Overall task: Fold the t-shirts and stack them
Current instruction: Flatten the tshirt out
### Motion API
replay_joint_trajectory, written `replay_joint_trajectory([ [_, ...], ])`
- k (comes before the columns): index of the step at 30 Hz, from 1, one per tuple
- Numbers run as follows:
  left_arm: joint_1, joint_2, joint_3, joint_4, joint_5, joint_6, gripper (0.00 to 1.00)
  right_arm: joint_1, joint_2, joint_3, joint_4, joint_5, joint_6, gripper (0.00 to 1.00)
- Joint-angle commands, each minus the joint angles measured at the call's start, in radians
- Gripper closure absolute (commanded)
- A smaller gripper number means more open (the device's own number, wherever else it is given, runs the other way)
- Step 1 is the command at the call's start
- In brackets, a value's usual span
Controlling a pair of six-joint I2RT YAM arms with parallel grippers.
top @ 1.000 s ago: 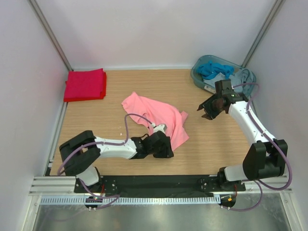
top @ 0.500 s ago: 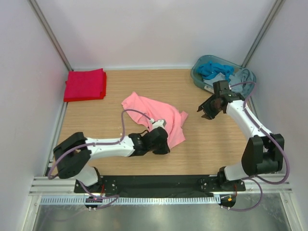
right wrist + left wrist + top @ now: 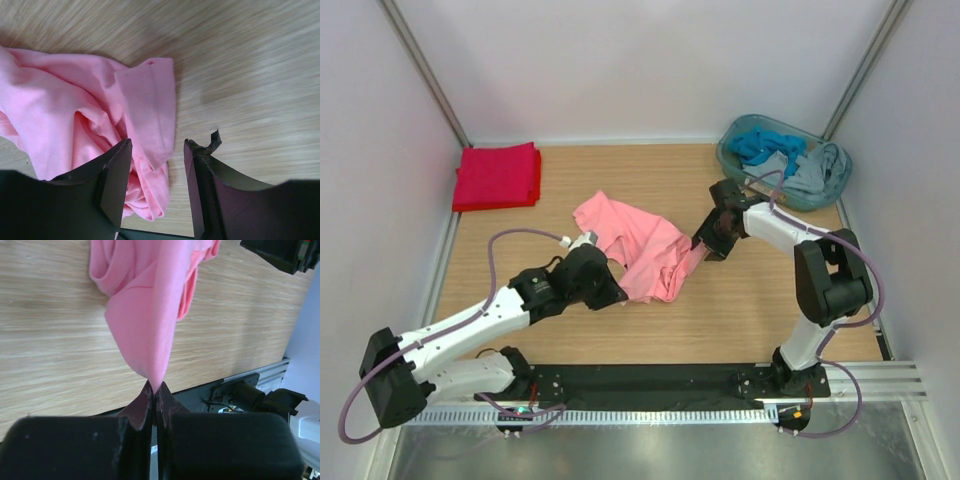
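Pink t-shirt [image 3: 150,315] — pinched by left tool [image 3: 154,388].

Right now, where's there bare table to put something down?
Biggest bare patch: the back wood between the red t-shirt and the basket. Another lies in front, between the pink t-shirt and the right arm. The middle is crowded: both arms meet at the pink t-shirt, left jaws shut on it, right jaws open at its edge.

You see a plain salmon-pink t-shirt [image 3: 150,315] at the black left gripper [image 3: 154,390], over a pale wood-grain table [image 3: 50,365]. Well beyond it is a plain bright red t-shirt [image 3: 498,176]. Behind the black right gripper [image 3: 156,145], a bin [image 3: 725,162], seemingly grey-teal, holds blue cloth [image 3: 757,145] and grey cloth [image 3: 818,170].
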Motion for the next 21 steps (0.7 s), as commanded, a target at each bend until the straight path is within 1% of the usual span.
replay_joint_trajectory([
  [1,0.024,-0.009,0.016,-0.075,0.014,-0.001,1.0,0.027,0.03,0.046,0.041,0.032,0.016,0.46],
  [7,0.044,0.023,0.063,-0.097,0.008,0.029,1.0,0.027,0.066,0.031,0.065,0.072,-0.016,0.48],
  [9,0.053,0.03,0.079,-0.099,0.012,0.034,1.0,0.026,0.082,0.044,0.062,0.092,-0.027,0.53],
  [10,0.062,0.031,0.086,-0.103,0.011,0.039,1.0,0.024,0.085,0.052,0.057,0.115,-0.033,0.59],
  [11,0.072,0.033,0.109,-0.117,0.0,0.045,1.0,0.021,0.086,0.078,0.05,0.124,-0.04,0.75],
  [12,0.085,0.031,0.131,-0.152,-0.006,0.052,1.0,0.015,0.086,0.095,0.016,0.136,-0.057,0.83],
  [13,0.137,0.031,0.155,-0.181,-0.015,0.08,1.0,-0.002,0.079,0.141,-0.008,0.165,-0.066,0.9],
  [14,0.166,0.033,0.224,-0.212,-0.024,0.095,1.0,-0.016,0.068,0.164,-0.034,0.179,-0.073,0.99],
  [15,0.211,0.033,0.264,-0.274,-0.049,0.115,1.0,-0.031,0.053,0.19,-0.095,0.201,-0.089,0.99],
  [16,0.292,0.037,0.308,-0.305,-0.06,0.135,1.0,-0.046,0.036,0.219,-0.128,0.217,-0.097,0.99],
  [17,0.34,0.043,0.367,-0.336,-0.07,0.178,1.0,-0.087,-0.007,0.28,-0.163,0.259,-0.105,0.99],
  [18,0.38,0.053,0.477,-0.389,-0.086,0.198,1.0,-0.109,-0.028,0.314,-0.227,0.282,-0.114,0.99],
  [19,0.413,0.077,0.544,-0.413,-0.09,0.216,1.0,-0.131,-0.05,0.349,-0.252,0.303,-0.129,0.99],
  [20,0.482,0.092,0.604,-0.456,-0.093,0.253,1.0,-0.163,-0.091,0.415,-0.274,0.343,-0.142,0.99],
  [21,0.507,0.108,0.717,-0.473,-0.092,0.269,1.0,-0.18,-0.105,0.451,-0.312,0.351,-0.152,0.99],
])
